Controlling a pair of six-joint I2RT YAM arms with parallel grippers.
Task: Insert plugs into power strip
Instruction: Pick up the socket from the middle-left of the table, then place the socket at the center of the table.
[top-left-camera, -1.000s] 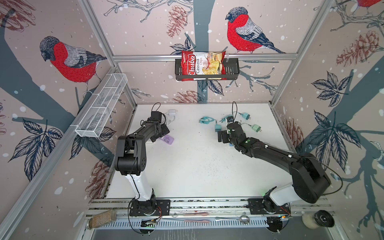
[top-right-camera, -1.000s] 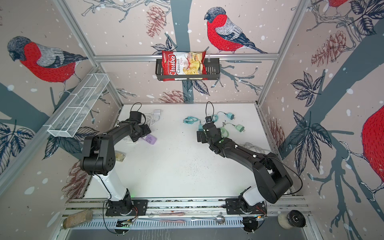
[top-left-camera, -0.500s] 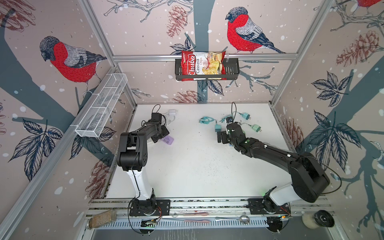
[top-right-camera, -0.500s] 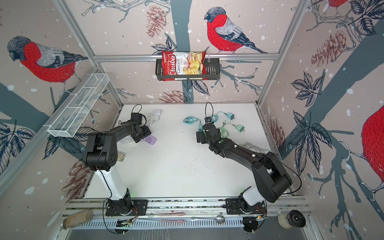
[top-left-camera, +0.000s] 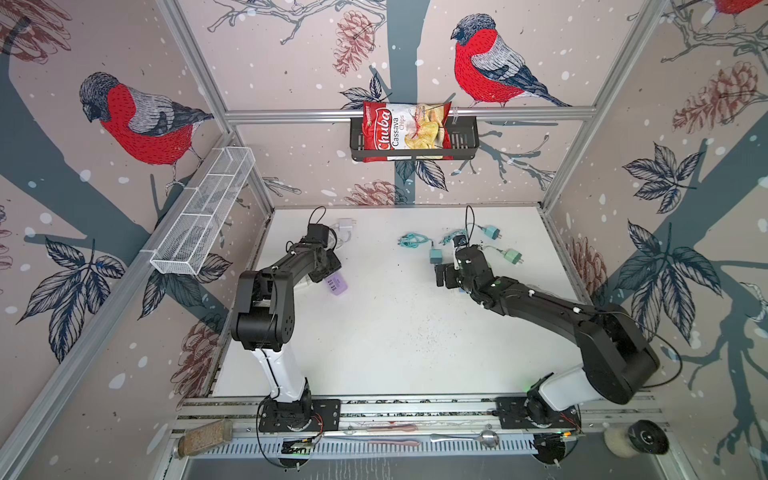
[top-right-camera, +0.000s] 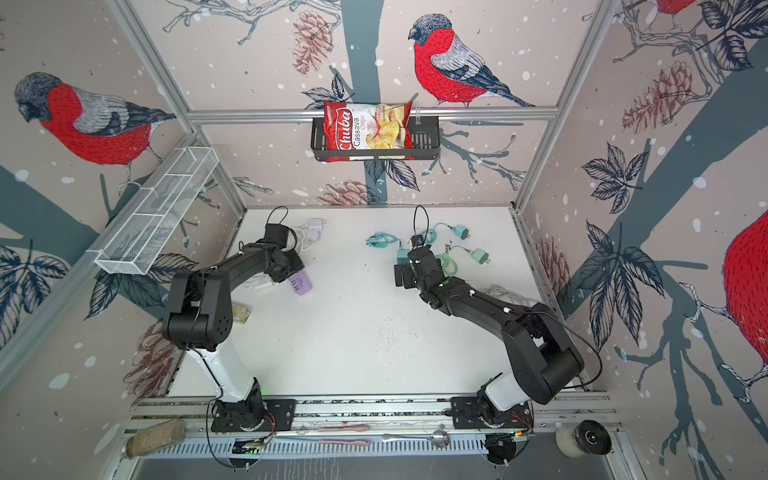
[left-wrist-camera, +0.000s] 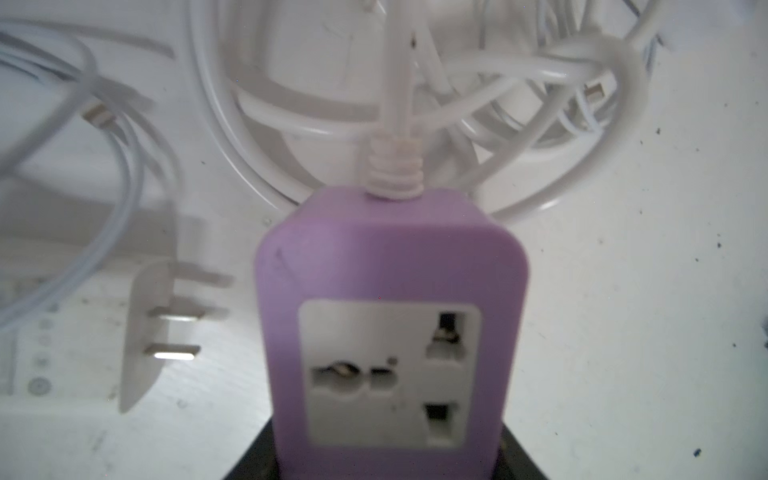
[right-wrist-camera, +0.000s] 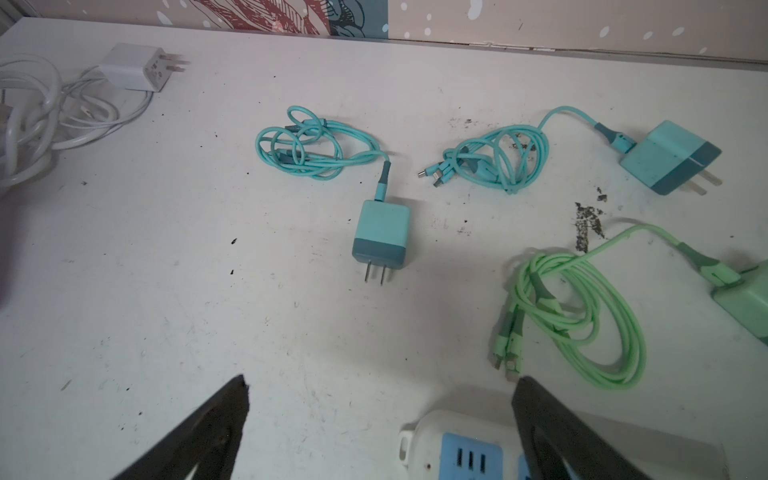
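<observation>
My left claw (top-left-camera: 330, 272) straddles the purple power strip (left-wrist-camera: 390, 332), low centre of its wrist frame; whether it pinches I cannot tell. My right claw (right-wrist-camera: 382, 388) is spread wide; it should drop squarely over the teal plug (right-wrist-camera: 381, 235) at mid-frame, gripping its flat sides, prongs free.

Both top views look down on the whole table (top-left-camera: 395, 332); wrist cameras hover close.
</observation>
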